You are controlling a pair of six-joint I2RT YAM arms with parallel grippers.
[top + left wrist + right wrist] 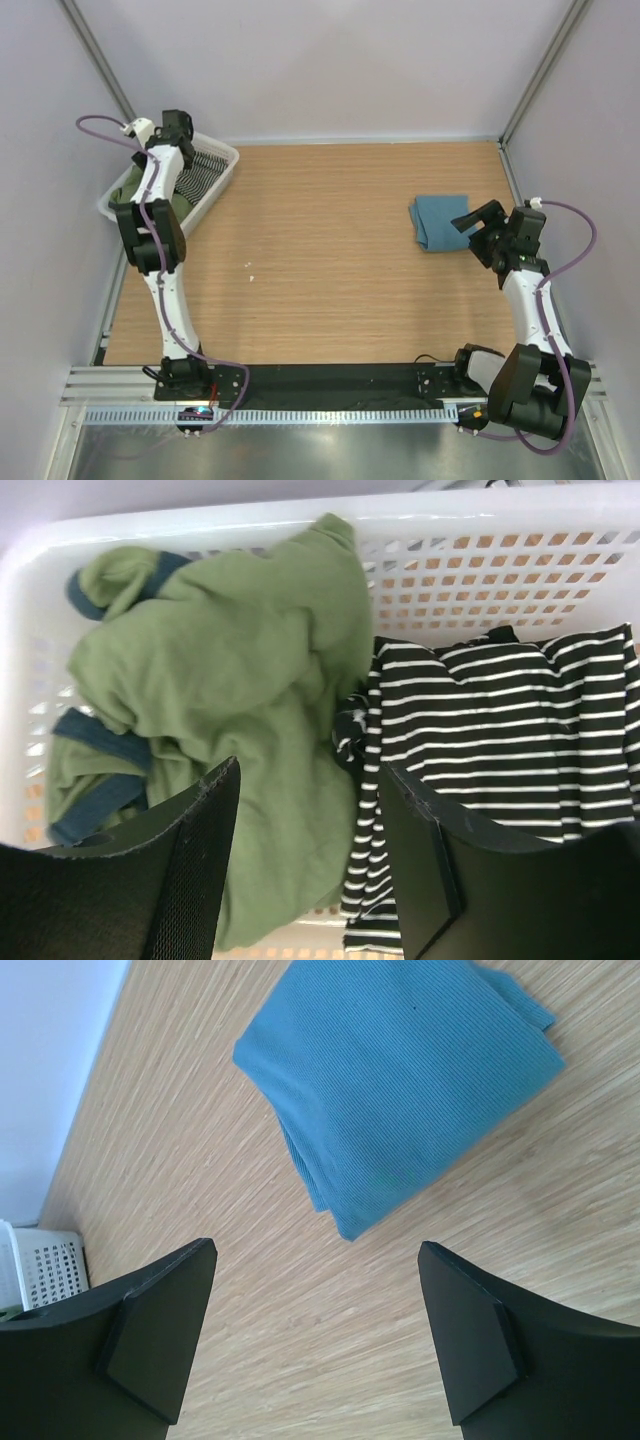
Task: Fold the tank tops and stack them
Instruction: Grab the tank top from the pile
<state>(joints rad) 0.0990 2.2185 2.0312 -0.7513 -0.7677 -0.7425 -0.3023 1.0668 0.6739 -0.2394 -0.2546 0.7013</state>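
The olive-green tank top with navy trim lies crumpled in a white basket; a bit of it shows in the top view. My left gripper is open and empty just above it, over the seam between the green cloth and a striped garment. In the top view it hangs over the basket. The teal-blue tank top lies folded on the table at the right, also in the right wrist view. My right gripper is open and empty, just short of the top's near edge.
A black-and-white striped garment lies in the basket beside the green top. The basket sits in the far left corner against the wall. Metal frame posts stand at both far corners. The wooden table spreads between the two arms.
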